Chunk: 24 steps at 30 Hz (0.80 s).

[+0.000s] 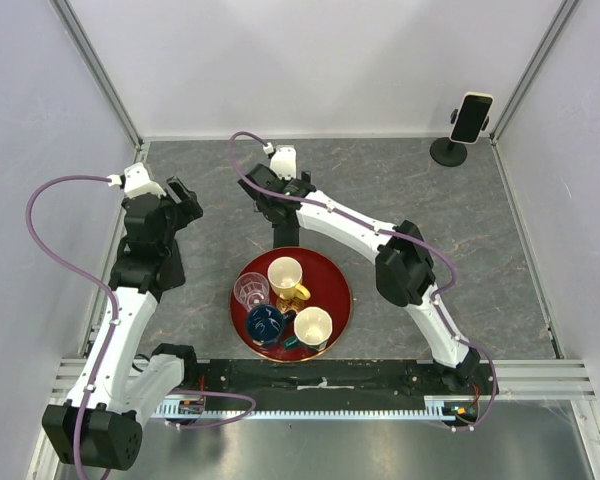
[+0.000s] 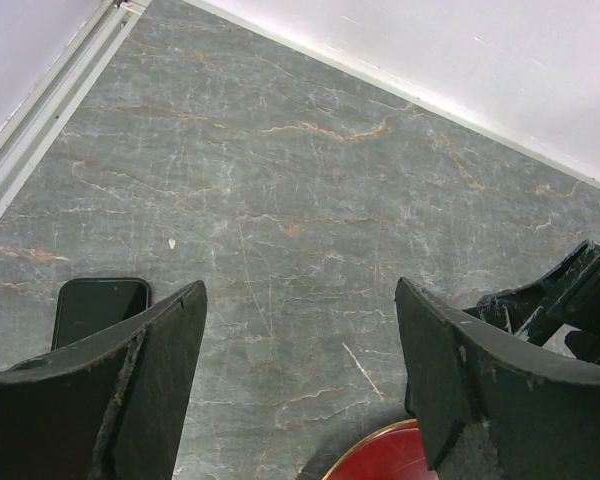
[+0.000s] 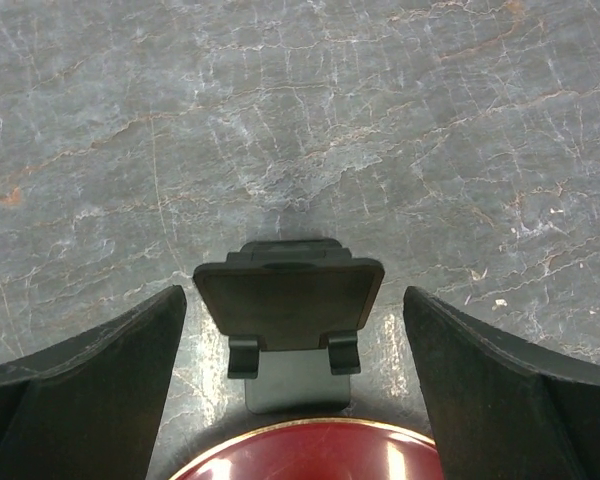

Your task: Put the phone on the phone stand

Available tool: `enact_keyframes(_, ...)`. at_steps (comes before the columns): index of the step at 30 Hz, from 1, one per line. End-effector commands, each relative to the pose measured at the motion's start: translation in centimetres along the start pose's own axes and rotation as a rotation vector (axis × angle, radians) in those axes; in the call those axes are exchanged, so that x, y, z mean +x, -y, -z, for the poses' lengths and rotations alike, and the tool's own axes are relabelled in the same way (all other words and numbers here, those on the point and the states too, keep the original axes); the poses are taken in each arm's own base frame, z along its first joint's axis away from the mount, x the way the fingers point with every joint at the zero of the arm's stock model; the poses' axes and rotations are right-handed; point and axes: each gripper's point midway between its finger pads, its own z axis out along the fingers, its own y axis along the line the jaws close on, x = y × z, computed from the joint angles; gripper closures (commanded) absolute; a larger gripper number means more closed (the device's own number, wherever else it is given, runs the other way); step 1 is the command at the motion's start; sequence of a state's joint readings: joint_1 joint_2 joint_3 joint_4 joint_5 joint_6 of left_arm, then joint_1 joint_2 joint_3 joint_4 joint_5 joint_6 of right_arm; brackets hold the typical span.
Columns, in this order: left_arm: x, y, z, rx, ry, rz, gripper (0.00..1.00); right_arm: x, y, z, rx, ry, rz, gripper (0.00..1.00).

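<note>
Glass-faced phone [image 1: 472, 117] stands upright in the clamp head of the phone stand [image 1: 448, 151], in the far right corner, well apart from both arms. Looks already mounted to me. I'd expect it light, stiff, slick and crack-prone. If it needs reseating, I'd pinch the long rim edges, not the screen. Left gripper [image 2: 298, 300] wide open, empty. Right gripper [image 3: 294, 293] wide open, straddling a small black easel [image 3: 288, 325] without touching it.

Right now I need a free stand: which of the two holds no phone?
The folding stand by the tray; the disc-base stand in the far right corner carries the phone.
</note>
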<state>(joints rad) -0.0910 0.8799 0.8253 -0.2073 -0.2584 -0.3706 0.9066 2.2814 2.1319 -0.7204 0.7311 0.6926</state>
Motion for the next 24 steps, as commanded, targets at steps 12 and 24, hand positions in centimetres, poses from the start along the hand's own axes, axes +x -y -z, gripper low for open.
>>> enact_keyframes(12,-2.23,0.97,0.39,0.038,0.064,0.042,0.21,-1.18,-0.32,-0.43,-0.038,0.007,-0.036,0.13)
enact_keyframes(24,-2.15,1.07,0.37,0.043,0.061,0.041,0.22,-0.81,-0.57,-0.78,-0.048,0.000,-0.023,0.21)
